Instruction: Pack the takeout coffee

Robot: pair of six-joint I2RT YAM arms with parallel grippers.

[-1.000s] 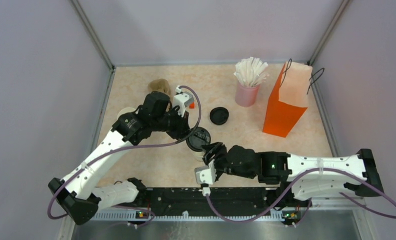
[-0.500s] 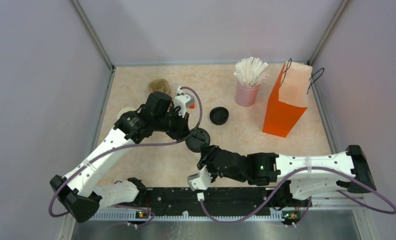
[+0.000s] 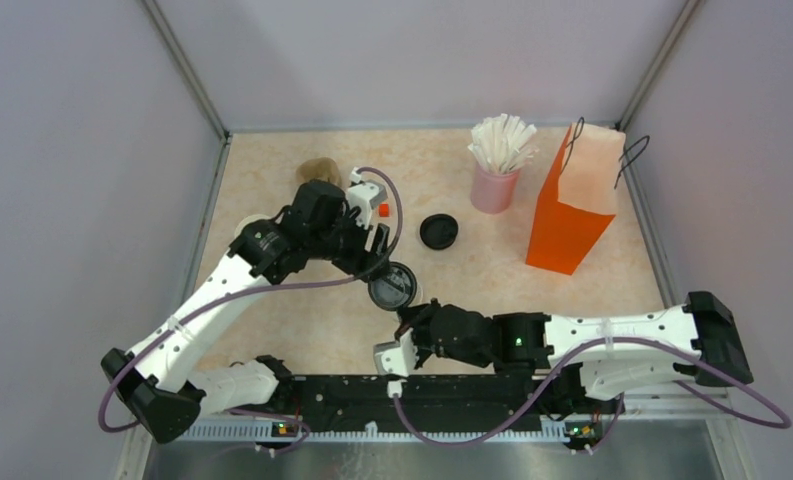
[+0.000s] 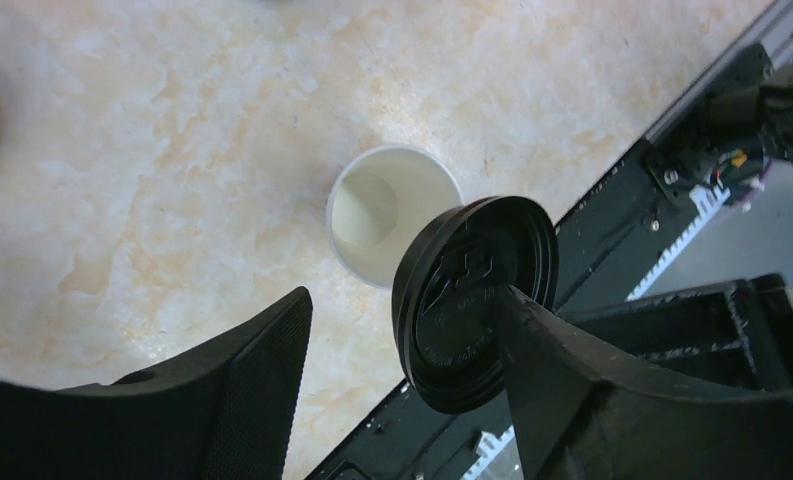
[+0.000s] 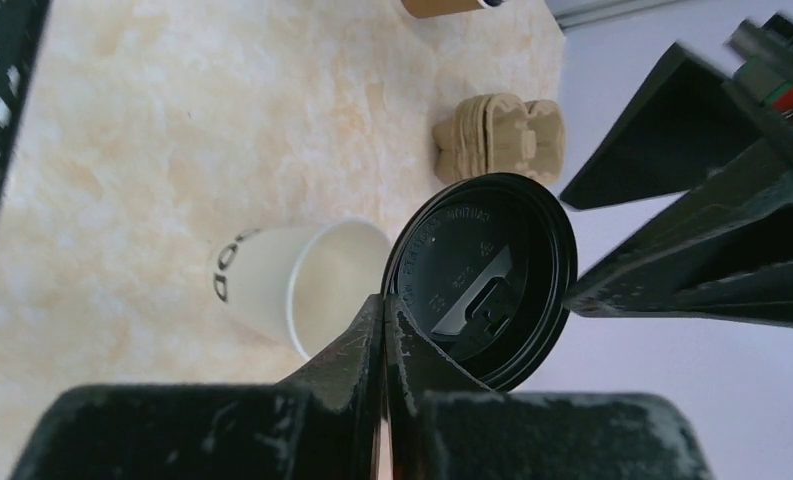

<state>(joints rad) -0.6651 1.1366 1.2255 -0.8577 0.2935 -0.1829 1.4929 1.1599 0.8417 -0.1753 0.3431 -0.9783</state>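
The takeout coffee's paper cup (image 4: 392, 225) stands lidless on the table, cream inside; it is white with black letters in the right wrist view (image 5: 272, 285). The top view hides most of it under the lid. Its round black lid (image 3: 392, 287) hangs tilted just above the cup. My right gripper (image 5: 385, 300) is shut on the rim of that lid (image 5: 477, 275) and reaches in from the near side (image 3: 409, 318). My left gripper (image 4: 397, 300) is open around the lid (image 4: 472, 290), which rests against its right finger (image 4: 572, 370). In the top view the left gripper (image 3: 380, 268) sits just behind the lid.
A second black lid (image 3: 438, 231) lies mid-table. A pink cup of white straws (image 3: 495, 185) and a tall orange bag (image 3: 569, 215) stand at the back right. Brown cardboard carriers (image 3: 317, 170) are at the back left. The black rail (image 3: 422, 395) runs along the near edge.
My left gripper's jaws have opened off the lid. The right gripper has closed on the lid's rim, and the right arm has shifted a little to the left.
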